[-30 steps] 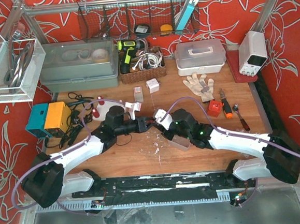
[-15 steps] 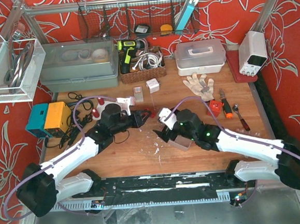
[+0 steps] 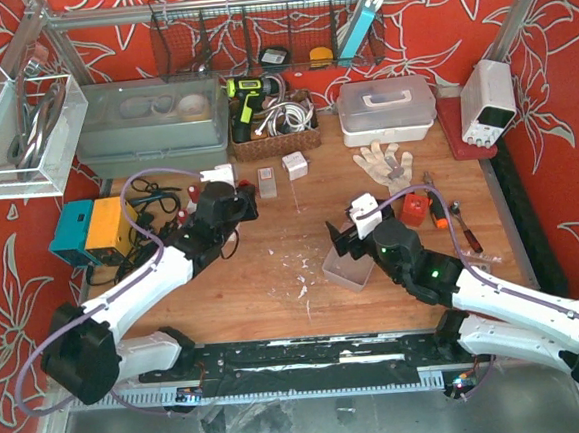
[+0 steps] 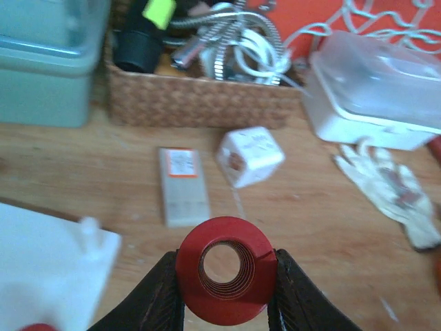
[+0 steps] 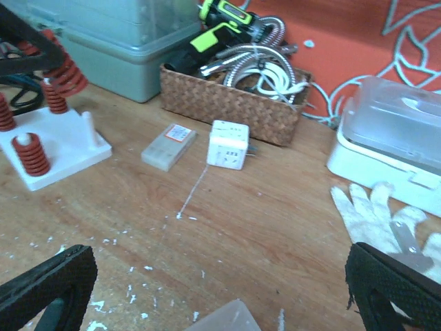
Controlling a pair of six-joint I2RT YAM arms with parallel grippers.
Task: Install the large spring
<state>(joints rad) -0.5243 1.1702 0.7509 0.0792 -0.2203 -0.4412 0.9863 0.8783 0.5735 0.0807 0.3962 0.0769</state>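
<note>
My left gripper (image 4: 226, 276) is shut on the large spring (image 4: 226, 270), a red coil that I look through end-on in the left wrist view. The right wrist view shows that spring (image 5: 65, 69) hanging over the white peg base (image 5: 65, 148), which carries smaller red springs (image 5: 31, 155) and a bare peg (image 5: 88, 127). From above, the left gripper (image 3: 240, 202) sits at the table's left-centre and the arm hides most of the base. My right gripper (image 5: 220, 296) is wide open and empty, right of centre (image 3: 343, 234).
A clear plastic tray (image 3: 346, 268) lies just below the right gripper. A white adapter cube (image 3: 293, 164) and a small grey box (image 3: 267, 182) lie behind the centre. A wicker basket (image 3: 273, 128), grey bin (image 3: 152, 127), work gloves (image 3: 384, 164) and screwdriver (image 3: 437, 205) stand further off.
The two grippers met at the table's centre; the right one has opened and drawn back to the right. The left has carried the spring left and back over the peg base.
</note>
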